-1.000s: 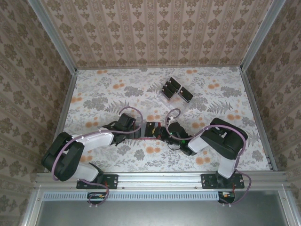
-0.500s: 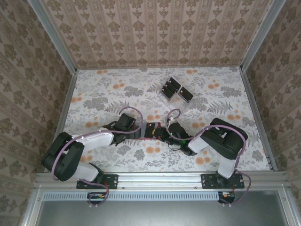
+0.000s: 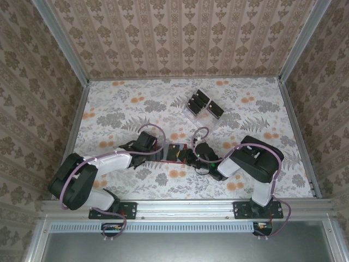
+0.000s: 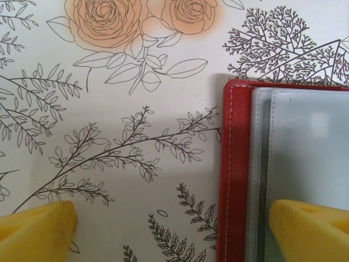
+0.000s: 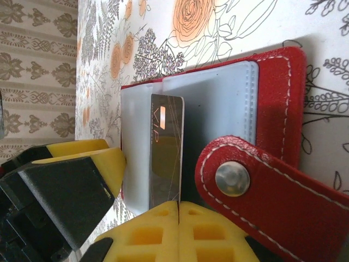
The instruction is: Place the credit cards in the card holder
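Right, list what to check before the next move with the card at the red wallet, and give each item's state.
1. Right end effector shut on the credit card: ok.
2. Card holder lying open, clear pockets facing up: ok.
3. Left end effector open, straddling the card holder's edge: ok.
4. Left end effector actually pinning the card holder down: cannot tell.
5. Card's far edge inside a pocket mouth: cannot tell.
6. Snap strap beside the card, not across it: ok.
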You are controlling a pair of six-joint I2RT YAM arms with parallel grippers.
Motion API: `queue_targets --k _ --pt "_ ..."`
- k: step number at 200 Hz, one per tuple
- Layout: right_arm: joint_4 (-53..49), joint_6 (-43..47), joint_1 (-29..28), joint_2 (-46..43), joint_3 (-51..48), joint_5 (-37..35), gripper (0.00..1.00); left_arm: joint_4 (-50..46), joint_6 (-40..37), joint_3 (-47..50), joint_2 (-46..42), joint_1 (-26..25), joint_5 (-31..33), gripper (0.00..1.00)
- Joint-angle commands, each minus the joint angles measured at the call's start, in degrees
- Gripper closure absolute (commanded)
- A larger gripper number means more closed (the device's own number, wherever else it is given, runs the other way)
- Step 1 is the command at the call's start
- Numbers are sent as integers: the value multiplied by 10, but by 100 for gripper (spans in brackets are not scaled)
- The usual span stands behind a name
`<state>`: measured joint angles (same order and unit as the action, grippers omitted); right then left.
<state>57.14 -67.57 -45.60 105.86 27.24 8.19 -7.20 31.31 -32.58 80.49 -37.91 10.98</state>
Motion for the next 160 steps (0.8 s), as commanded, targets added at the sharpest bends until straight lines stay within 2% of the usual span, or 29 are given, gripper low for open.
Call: queue_targets --k 1,160 --pt "-9 -4 0 18 5 17 100 -26 5 16 1 -3 13 0" --pt "-44 -16 11 28 23 60 100 -22 6 17 2 -3 12 0"
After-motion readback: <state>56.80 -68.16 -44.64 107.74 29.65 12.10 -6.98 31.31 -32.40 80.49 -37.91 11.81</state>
